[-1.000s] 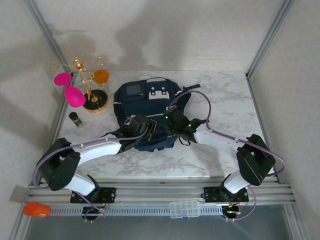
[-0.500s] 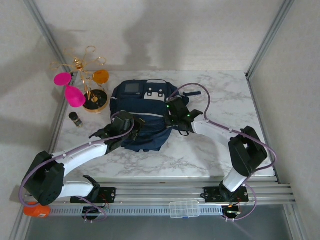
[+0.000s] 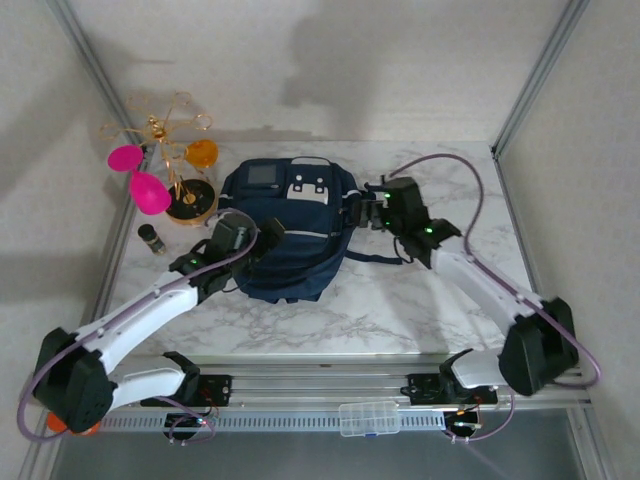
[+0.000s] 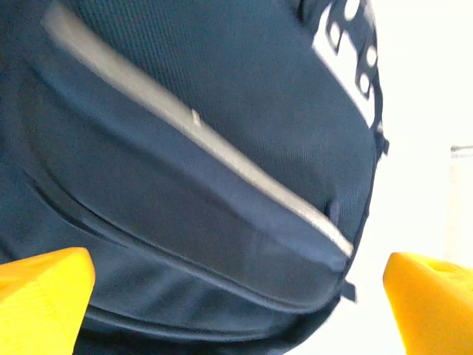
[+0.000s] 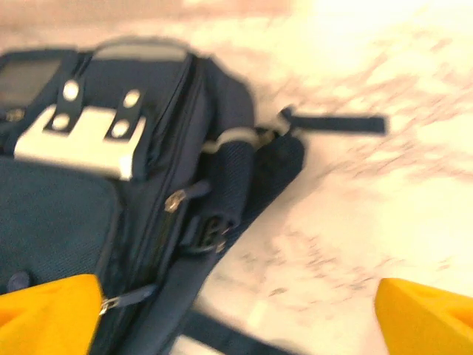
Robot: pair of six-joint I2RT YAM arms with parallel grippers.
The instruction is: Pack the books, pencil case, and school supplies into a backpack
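**1. Position.** The backpack (image 3: 292,228) lies flat on the bench (image 3: 420,310), front face up. It is in the far half of the bench, somewhat toward the left edge. Its grey panel (image 3: 263,177) and white patch (image 5: 80,139) point at the far edge. One dark strap (image 5: 334,122) trails onto bare marble toward the right edge.

**2. Hands.** The left hand (image 3: 264,234) sits over the pack's left flank. The right hand (image 3: 364,212) is just beside its right flank. In each wrist view I read the yellow fingertips (image 4: 43,296) spread wide with nothing gripped, so both hands are open and empty.

**3. Handling.** I judge the pack soft and limp. The fabric will sag, fold and drag rather than lift as one body. It looks full enough to carry some weight. The woven cloth should give fair grip. The white trim stripe (image 4: 199,140) lies flat and offers no purchase.

**4. Where to hold.** I prefer a doubled or raised feature:
- the edge of the side pocket (image 5: 225,185);
- the strap;
- the zip pull (image 5: 174,201), if a compartment must be opened.

Pinch a fold of cloth, not a flat panel. One hand should pin the pack against the bench while the other pulls. Otherwise the pack is likely to slide on the smooth marble.

**5. Unknown.** I cannot tell whether the main zip is open, nor what is inside.
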